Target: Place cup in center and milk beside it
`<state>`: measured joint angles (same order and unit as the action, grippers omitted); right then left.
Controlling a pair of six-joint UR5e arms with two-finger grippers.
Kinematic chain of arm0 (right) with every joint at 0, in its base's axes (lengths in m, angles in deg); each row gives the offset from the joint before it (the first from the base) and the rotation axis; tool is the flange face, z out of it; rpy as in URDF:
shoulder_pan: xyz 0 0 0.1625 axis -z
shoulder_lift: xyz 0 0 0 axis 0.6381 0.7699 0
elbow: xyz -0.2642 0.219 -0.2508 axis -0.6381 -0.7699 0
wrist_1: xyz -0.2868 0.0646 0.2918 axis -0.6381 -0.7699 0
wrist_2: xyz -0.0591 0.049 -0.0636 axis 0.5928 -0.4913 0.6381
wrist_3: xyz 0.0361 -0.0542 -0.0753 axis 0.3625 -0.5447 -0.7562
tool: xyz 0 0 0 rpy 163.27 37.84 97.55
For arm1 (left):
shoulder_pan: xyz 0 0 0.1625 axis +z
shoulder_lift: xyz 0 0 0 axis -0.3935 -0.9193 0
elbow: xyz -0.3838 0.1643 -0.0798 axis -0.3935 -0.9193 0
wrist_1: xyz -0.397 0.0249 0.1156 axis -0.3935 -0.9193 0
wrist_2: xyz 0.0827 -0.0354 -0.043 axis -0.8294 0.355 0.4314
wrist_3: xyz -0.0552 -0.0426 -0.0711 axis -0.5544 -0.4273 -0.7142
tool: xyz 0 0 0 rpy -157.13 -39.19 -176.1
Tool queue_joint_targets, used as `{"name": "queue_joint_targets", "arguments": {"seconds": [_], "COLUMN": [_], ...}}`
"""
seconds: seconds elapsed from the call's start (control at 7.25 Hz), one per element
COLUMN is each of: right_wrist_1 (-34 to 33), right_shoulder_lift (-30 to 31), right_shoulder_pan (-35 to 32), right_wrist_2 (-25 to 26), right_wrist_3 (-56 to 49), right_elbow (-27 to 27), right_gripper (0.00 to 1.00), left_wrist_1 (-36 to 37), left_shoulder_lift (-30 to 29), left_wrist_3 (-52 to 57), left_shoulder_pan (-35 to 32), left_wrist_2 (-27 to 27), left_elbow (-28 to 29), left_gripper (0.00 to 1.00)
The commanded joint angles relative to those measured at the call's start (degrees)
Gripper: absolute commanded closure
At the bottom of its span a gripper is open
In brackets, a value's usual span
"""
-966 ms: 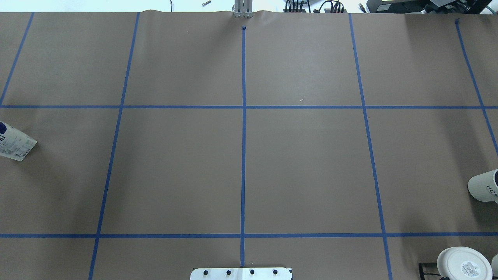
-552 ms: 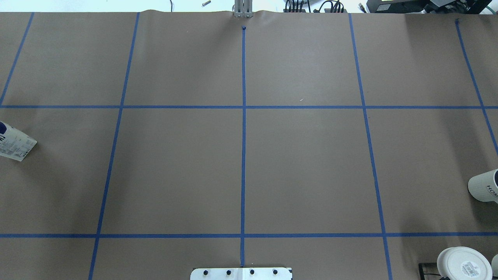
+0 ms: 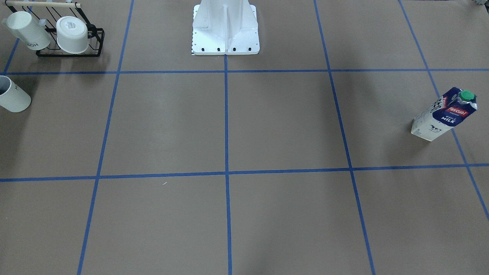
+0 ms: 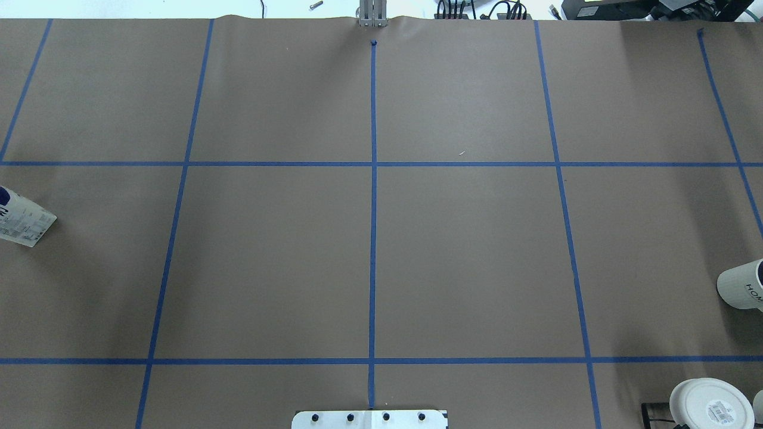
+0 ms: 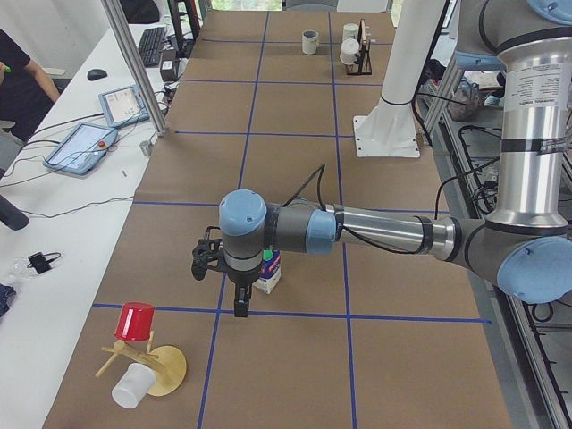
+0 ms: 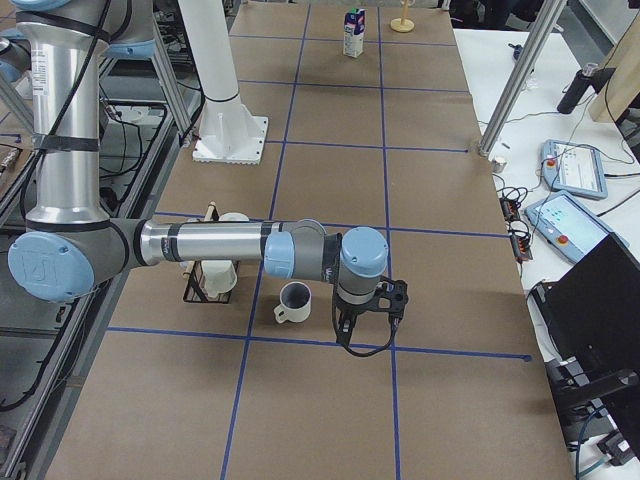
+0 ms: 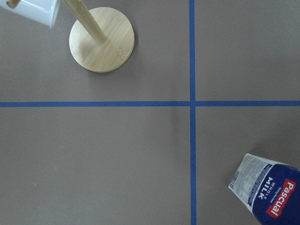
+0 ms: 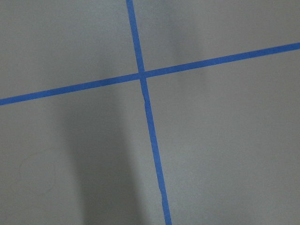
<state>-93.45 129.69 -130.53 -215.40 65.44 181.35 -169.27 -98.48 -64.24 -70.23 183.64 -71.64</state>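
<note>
Cup (image 4: 742,284): white glazed cylinder with dark lettering, upright at right end, near wire rack (image 3: 68,42). Milk (image 3: 445,114): tall card carton with round green cap, upright at left end. Center (image 4: 374,164): blue tape crossing on matte brown paper, well apart from both. Left gripper (image 5: 239,304) hangs by milk, right gripper (image 6: 362,325) by cup; finger spread cannot be told. Overhead view unchanged from a second ago.

Overhead, milk (image 4: 24,220) partly beyond the left edge, cup (image 4: 742,286) partly beyond the right.
</note>
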Motion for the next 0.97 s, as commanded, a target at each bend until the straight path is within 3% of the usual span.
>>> {"name": "queue_joint_targets", "arguments": {"seconds": [0.0,0.28,0.55,0.83], "right_wrist_1": [0.1,7.1,17.5,18.9], "right_shoulder_lift": [-0.1,4.3,9.5,10.8], "right_shoulder_pan": [0.4,1.3,8.5,11.4], "right_wrist_2": [-0.7,-0.1,-0.5,-4.4], "right_wrist_3": [-0.6,-3.5,-5.9,-5.8], "right_elbow": [-0.2,3.6,3.8,4.9], "right_gripper": [0.0,0.0,0.0,0.0], "left_wrist_1": [-0.1,-0.8,-7.4,-7.8], "left_shoulder_lift": [0.0,0.3,3.4,3.6], "left_wrist_3": [-0.6,-0.3,-0.8,-0.9], "left_shoulder_pan": [0.1,0.1,0.1,0.1], "left_wrist_2": [0.9,0.4,0.8,1.0], "left_elbow": [-0.9,-0.8,-0.8,-0.7], "left_gripper": [0.02,0.02,0.02,0.02]}}
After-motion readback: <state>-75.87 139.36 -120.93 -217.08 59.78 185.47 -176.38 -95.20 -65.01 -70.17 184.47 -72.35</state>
